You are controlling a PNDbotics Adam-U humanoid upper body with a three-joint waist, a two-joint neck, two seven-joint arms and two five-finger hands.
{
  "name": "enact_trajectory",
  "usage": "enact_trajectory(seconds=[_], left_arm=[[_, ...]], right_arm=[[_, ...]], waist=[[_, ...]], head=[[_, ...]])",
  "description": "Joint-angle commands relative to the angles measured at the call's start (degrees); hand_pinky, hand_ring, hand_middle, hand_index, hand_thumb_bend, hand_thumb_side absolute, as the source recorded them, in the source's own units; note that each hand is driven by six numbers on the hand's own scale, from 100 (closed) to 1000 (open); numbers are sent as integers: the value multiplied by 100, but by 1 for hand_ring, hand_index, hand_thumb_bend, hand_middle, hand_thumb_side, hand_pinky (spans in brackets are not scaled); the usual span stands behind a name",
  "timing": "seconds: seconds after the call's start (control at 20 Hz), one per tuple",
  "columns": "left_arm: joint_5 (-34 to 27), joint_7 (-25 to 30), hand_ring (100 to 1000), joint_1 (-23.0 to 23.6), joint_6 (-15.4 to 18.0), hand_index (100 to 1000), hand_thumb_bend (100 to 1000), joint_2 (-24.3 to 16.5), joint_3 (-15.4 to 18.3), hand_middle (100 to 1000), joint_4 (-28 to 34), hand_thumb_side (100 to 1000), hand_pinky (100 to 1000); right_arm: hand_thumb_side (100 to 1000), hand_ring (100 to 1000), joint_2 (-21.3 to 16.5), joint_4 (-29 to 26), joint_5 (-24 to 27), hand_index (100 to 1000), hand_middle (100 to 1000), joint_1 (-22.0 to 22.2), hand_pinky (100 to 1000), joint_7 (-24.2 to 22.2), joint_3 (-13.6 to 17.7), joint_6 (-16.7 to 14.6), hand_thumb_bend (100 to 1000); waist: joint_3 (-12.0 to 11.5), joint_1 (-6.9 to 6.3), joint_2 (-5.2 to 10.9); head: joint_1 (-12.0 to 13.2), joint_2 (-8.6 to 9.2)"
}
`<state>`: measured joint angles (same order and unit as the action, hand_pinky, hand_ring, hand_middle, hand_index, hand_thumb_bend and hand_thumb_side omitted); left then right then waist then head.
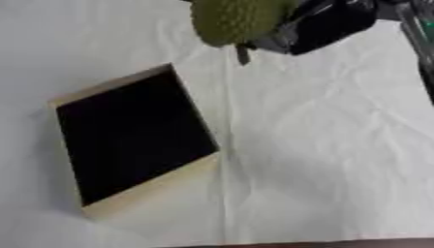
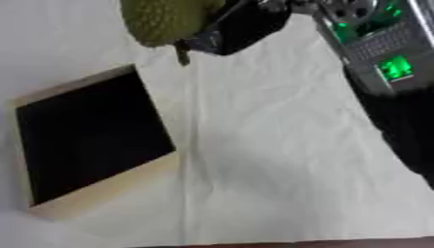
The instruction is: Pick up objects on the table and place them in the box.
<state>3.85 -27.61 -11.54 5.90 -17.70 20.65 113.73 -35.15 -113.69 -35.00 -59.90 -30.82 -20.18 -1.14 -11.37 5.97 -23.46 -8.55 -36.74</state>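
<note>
A wrinkled white cloth [image 1: 322, 145] covered the table and filled most of the view. On its left side lay a shallow, square, pale wooden box [image 1: 161, 186] with a dark interior, set askew. At the top edge, beyond the box's far corner, the robot's black right hand [image 1: 318, 26] reached in from the upper right, fingers curled around a bumpy, olive-green rounded fruit-like object [image 1: 233, 19] with a short dark stem hanging below. The object was apart from the box. The left hand did not appear.
</note>
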Motion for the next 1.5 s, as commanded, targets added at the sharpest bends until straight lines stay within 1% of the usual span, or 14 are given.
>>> enact_trajectory(seconds=[0.05, 0.2, 0.35, 0.4, 0.45, 0.55, 0.7, 0.95, 1.0, 1.2, 1.3, 1.4, 1.45, 1.5], left_arm=[[-11, 13, 491, -23, 2, 704, 264, -103, -1, 557, 86, 576, 499], [-20, 19, 491, -27, 1, 704, 264, -94, -4, 556, 86, 576, 499], [-28, 21, 491, -26, 1, 703, 264, -87, -6, 556, 86, 576, 499], [-31, 22, 491, -27, 0, 703, 253, -83, -7, 557, 86, 582, 499], [-34, 25, 491, -31, -1, 703, 264, -79, -10, 556, 86, 576, 499], [-41, 33, 490, -39, -1, 703, 265, -73, -16, 556, 86, 576, 498], [-52, 45, 490, -48, -6, 703, 265, -58, -26, 556, 86, 576, 498], [-68, 68, 490, -61, -11, 703, 261, -37, -37, 556, 86, 579, 498], [-71, 71, 490, -62, -11, 703, 264, -33, -39, 556, 86, 577, 498], [-79, 82, 490, -67, -14, 703, 264, -21, -42, 556, 86, 577, 498], [-80, 86, 490, -66, -17, 703, 264, -17, -43, 556, 86, 577, 498], [-79, 87, 490, -65, -18, 703, 264, -15, -41, 556, 86, 578, 498], [-79, 87, 490, -64, -19, 703, 263, -14, -40, 556, 86, 578, 498], [-78, 87, 490, -62, -20, 703, 264, -13, -39, 556, 86, 577, 498]], right_arm=[[100, 412, 434, -90, -324, 611, 424, -187, 617, -276, -182, 77, 398], [100, 423, 873, -90, -745, 608, 427, -227, 619, -515, -405, 136, 393], [100, 423, 1194, -86, -1007, 605, 427, -214, 617, -757, -618, 208, 390], [100, 424, 1301, -66, -1084, 605, 427, -198, 616, -820, -675, 232, 472], [100, 422, 1412, -20, -1167, 604, 426, -181, 614, -870, -731, 249, 388], [100, 425, 1612, 154, -1332, 604, 425, -150, 611, -907, -839, 270, 405], [100, 424, 1878, 580, -1630, 603, 425, -112, 608, -837, -969, 301, 383], [100, 427, 2280, 1325, -2062, 609, 429, -70, 606, -483, -1139, 286, 387], [100, 429, 2336, 1449, -2128, 612, 432, -64, 607, -432, -1168, 276, 371], [100, 477, 2483, 1804, -2485, 707, 511, -6, 636, -215, -1181, 355, 333], [100, 543, 2514, 1893, -2642, 773, 596, 32, 673, -110, -1177, 400, 324], [100, 638, 2520, 1925, -2744, 838, 703, 65, 714, -60, -1192, 362, 387], [100, 695, 2516, 1921, -2778, 861, 745, 78, 751, -61, -1199, 299, 419], [100, 723, 2506, 1897, -2797, 873, 764, 91, 769, -72, -1203, 210, 442]], waist=[[-29, -30, 160], [-56, -21, 162], [-90, -10, 158], [-103, -6, 156], [-116, -3, 153], [-141, 1, 148], [-172, 11, 144], [-221, 21, 131], [-230, 22, 128], [-240, 26, 118], [-233, 25, 115], [-224, 22, 113], [-220, 20, 113], [-215, 17, 112]], head=[[-51, -37], [-99, -44], [-148, -61], [-164, -64], [-177, -66], [-198, -73], [-231, -67], [-286, -67], [-292, -67], [-297, -63], [-293, -60], [-289, -56], [-288, -55], [-285, -55]])
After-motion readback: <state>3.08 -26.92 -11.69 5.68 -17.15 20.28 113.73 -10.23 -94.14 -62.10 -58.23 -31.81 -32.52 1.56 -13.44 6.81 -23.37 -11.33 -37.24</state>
